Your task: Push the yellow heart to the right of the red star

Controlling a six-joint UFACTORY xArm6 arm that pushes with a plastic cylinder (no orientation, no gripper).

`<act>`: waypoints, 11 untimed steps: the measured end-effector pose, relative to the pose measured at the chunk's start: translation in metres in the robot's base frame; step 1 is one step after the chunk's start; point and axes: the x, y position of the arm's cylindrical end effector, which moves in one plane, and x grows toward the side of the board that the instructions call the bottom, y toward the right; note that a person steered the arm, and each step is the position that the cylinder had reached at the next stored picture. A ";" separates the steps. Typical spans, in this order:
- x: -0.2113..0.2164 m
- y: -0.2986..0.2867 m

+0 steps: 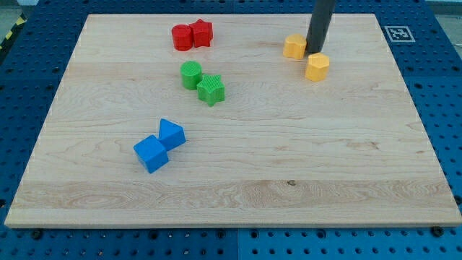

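The yellow heart point(317, 66) lies at the board's upper right. A yellow hexagon point(294, 46) sits just down and right of it. My tip point(315, 51) rests between the two, against the heart's right side and the hexagon's top edge. The red star point(202, 32) lies at the upper middle-left, touching a red cylinder point(181, 37) on its left. The heart is far to the right of the red star and a little lower in the view.
A green cylinder point(190, 74) and a green star point(211, 89) sit together below the red pair. Two blue blocks, a triangle point(172, 133) and a cube point(151, 154), touch at the lower left. The wooden board point(289, 180) lies on a blue pegboard.
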 end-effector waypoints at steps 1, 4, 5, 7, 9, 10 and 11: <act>-0.019 -0.034; 0.021 -0.037; -0.013 -0.077; -0.036 -0.074; -0.040 -0.130; -0.040 -0.136; -0.040 -0.136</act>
